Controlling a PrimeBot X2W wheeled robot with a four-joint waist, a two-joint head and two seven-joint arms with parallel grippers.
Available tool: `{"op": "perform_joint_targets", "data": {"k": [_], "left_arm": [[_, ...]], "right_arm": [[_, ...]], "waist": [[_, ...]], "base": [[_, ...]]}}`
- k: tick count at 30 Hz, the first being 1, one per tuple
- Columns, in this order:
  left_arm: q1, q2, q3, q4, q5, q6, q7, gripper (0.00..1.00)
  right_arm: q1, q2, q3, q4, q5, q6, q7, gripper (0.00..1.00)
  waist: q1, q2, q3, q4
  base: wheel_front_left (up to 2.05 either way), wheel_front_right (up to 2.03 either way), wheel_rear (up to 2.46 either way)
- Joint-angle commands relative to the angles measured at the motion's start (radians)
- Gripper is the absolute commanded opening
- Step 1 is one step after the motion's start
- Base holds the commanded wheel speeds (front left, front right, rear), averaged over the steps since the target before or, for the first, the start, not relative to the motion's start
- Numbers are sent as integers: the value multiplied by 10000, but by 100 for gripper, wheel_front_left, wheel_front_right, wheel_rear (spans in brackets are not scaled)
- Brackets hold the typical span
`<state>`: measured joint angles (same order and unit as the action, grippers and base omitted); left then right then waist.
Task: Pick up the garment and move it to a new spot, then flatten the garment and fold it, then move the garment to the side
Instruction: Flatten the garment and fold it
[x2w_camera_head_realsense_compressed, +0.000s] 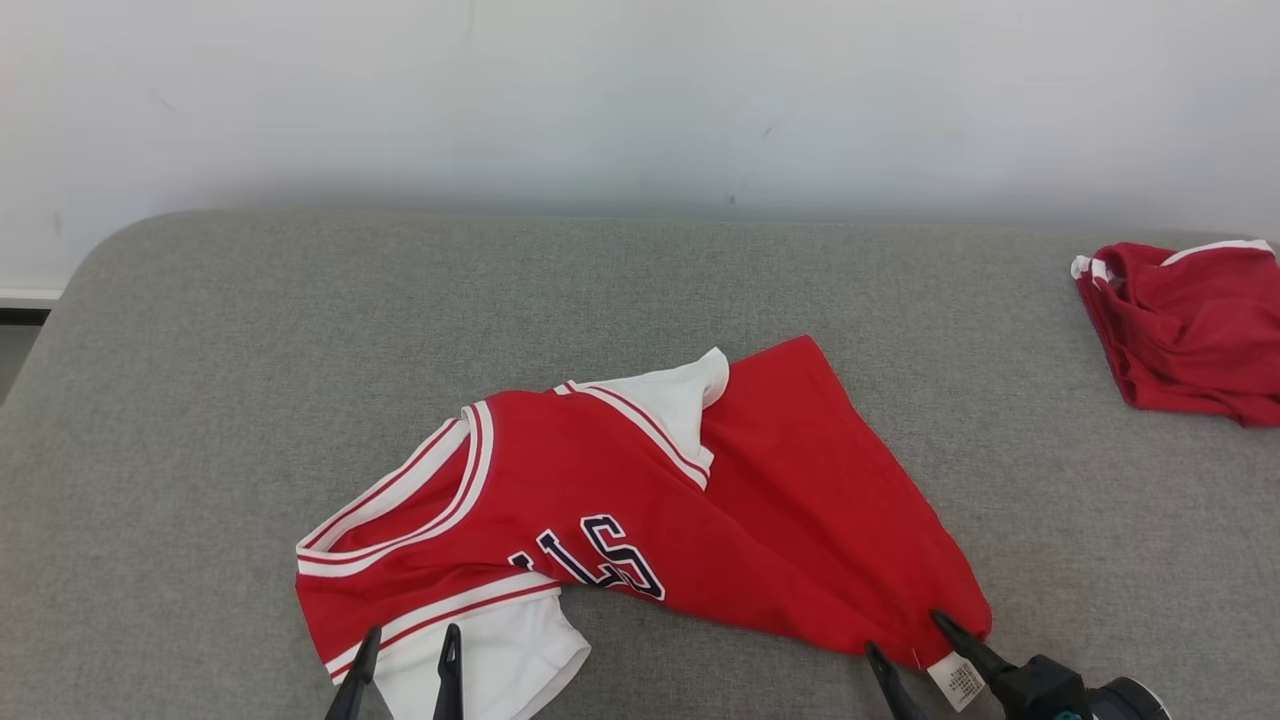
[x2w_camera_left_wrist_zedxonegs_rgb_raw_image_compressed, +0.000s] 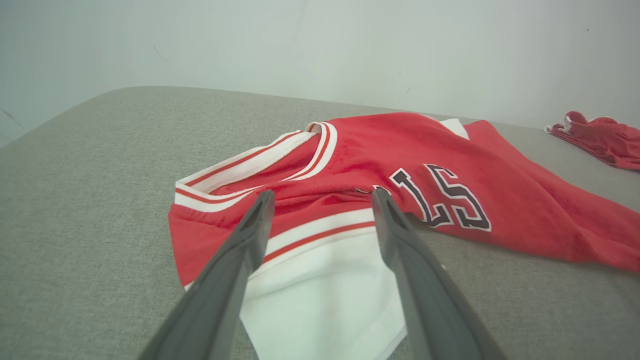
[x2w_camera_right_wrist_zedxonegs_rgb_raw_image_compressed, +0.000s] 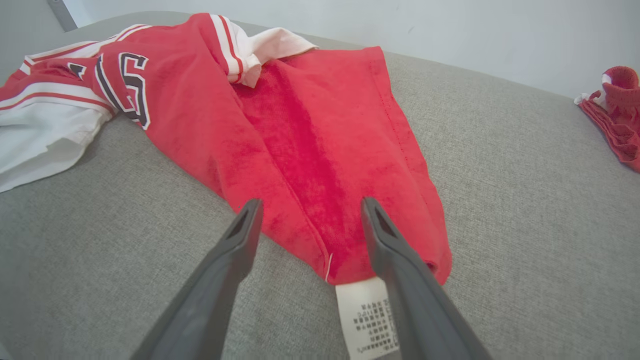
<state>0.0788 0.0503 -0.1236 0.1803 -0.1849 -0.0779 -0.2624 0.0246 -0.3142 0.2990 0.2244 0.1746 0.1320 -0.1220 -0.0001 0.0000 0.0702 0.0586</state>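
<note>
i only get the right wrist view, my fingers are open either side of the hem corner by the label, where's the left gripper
Observer: The left gripper is open over the jersey's near white sleeve, at the shoulder end.
Operator: is it on the cloth yet
Observer: I can't tell whether it touches. In the left wrist view its fingers stand either side of the sleeve's red-and-white striped band.
Operator: any room on that side to spread it
Observer: Yes. The head view shows bare grey surface to the left of the collar.
</note>
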Motion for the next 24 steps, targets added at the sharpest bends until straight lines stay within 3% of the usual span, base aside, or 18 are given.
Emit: {"op": "perform_joint_targets", "data": {"k": [1, 10, 11, 12, 18, 24], "left_arm": [[-70, 0, -5, 17, -16, 10, -28, 100], [59, 0, 117, 35, -2, -38, -28, 100], [84, 0, 121, 35, -15, -34, -28, 100], [101, 0, 115, 39, -22, -29, -28, 100], [121, 0, 102, 19, -95, 10, -28, 100], [252, 0, 168, -18, -152, 51, -28, 100]], "right_arm": [[-12, -34, 27, 32, -41, -30, 70, 100], [-522, -287, 525, 976, -11, -30, 608, 100], [-600, -264, 571, 1140, -16, -30, 650, 78], [-663, -206, 613, 1296, 18, -30, 639, 3], [-1032, -115, 672, 1504, 82, -30, 17, 0], [-759, -49, 420, 632, 192, -30, -294, 0]], "waist": [[1, 0, -8, 27], [1, 0, -56, 212], [1, 0, -68, 207], [1, 0, -81, 205], [1, 0, -140, 159], [1, 0, -213, -124]], "base": [[0, 0, 0], [0, 0, 0], [0, 0, 0], [0, 0, 0], [0, 0, 0], [0, 0, 0]]}}
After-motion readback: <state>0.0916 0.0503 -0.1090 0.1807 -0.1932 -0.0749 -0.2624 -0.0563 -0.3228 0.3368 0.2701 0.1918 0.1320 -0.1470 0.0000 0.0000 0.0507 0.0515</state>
